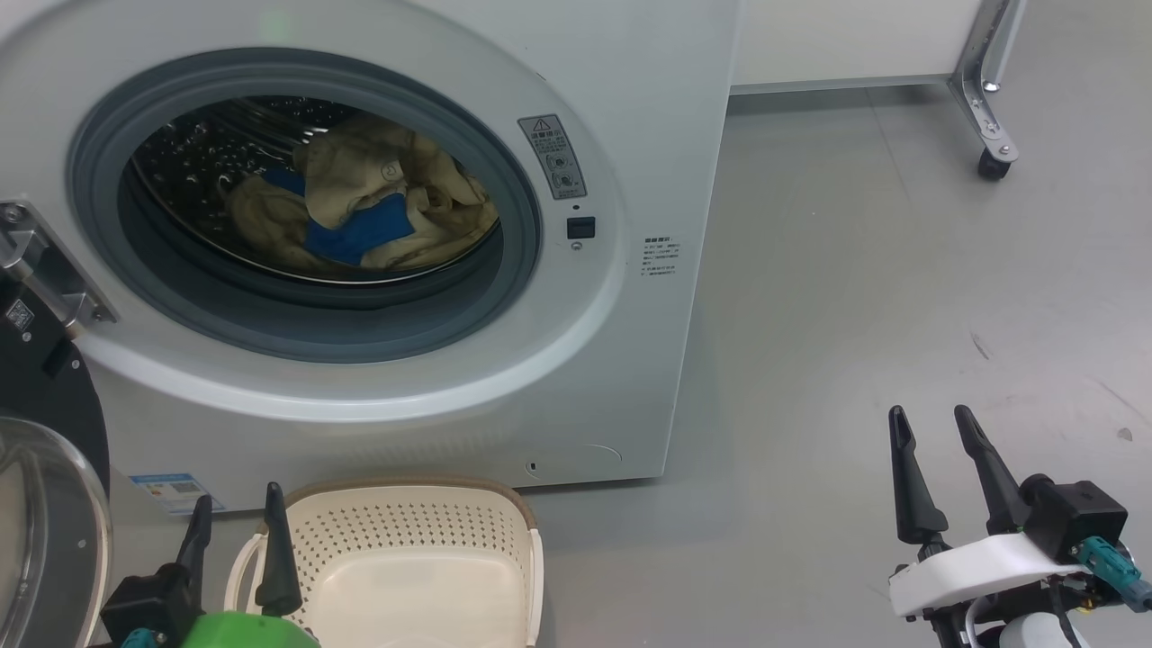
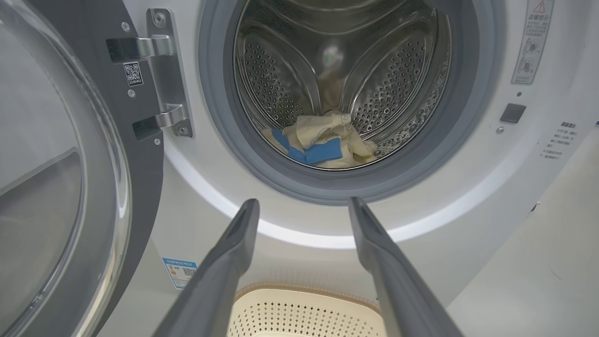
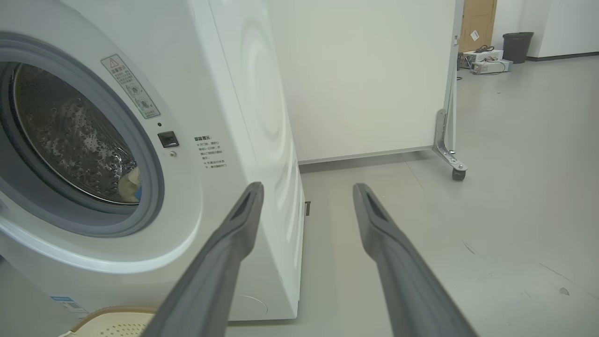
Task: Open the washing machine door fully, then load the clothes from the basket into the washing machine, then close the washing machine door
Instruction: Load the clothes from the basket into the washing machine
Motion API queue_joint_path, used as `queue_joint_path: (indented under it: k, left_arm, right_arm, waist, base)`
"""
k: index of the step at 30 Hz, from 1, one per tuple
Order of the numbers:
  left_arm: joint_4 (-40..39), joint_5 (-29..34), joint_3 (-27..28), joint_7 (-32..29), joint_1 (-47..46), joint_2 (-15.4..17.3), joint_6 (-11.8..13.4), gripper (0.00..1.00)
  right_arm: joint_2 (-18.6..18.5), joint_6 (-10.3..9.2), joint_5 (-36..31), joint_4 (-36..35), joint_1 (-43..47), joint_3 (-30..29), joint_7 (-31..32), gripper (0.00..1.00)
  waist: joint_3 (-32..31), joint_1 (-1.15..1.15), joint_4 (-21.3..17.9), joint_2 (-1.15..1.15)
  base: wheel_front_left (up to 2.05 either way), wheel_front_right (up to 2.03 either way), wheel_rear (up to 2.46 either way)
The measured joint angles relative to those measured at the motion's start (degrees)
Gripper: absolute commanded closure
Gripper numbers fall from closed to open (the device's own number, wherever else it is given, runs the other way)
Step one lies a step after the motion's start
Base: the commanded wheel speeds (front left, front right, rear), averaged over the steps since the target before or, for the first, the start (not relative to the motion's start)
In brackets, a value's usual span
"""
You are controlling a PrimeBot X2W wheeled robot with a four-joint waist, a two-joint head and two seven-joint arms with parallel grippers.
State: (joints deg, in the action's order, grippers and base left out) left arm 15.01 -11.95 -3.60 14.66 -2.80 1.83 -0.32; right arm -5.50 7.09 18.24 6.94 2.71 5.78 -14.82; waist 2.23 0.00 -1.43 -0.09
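Inside the steel drum (image 1: 198,153) of the white front-loading washing machine (image 1: 630,135): cream-yellow, blue-trimmed clothes (image 1: 378,198); swung wide at its left, the round black-rimmed glass door (image 1: 54,405); near its foot, the cream perforated basket (image 1: 405,540). Left end effector (image 1: 238,497) by the basket, right end effector (image 1: 930,414) over grey floor (image 1: 855,270); both spread wide, gripping nothing.

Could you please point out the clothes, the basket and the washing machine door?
the clothes (image 1: 360,234), head view, on the blue patch.
the basket (image 1: 414,535), head view, on its perforated back wall.
the washing machine door (image 2: 42,187), left wrist view, on its clear glass.
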Motion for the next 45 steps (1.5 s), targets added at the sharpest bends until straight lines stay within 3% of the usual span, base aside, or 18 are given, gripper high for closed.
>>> queue_joint_path:
  k: [45]
  left_arm:
    - [-2.05, -0.04, -0.65, 0.0, 0.74, 0.02, 1.05, 0.0]
  right_arm:
    - [0.15, 0.0, 0.0, -0.68, -0.05, -0.13, 0.0, 0.0]
  waist:
    - [1.52, 0.0, 1.32, 0.0]
  base:
    - [0.0, 0.0, 0.0]
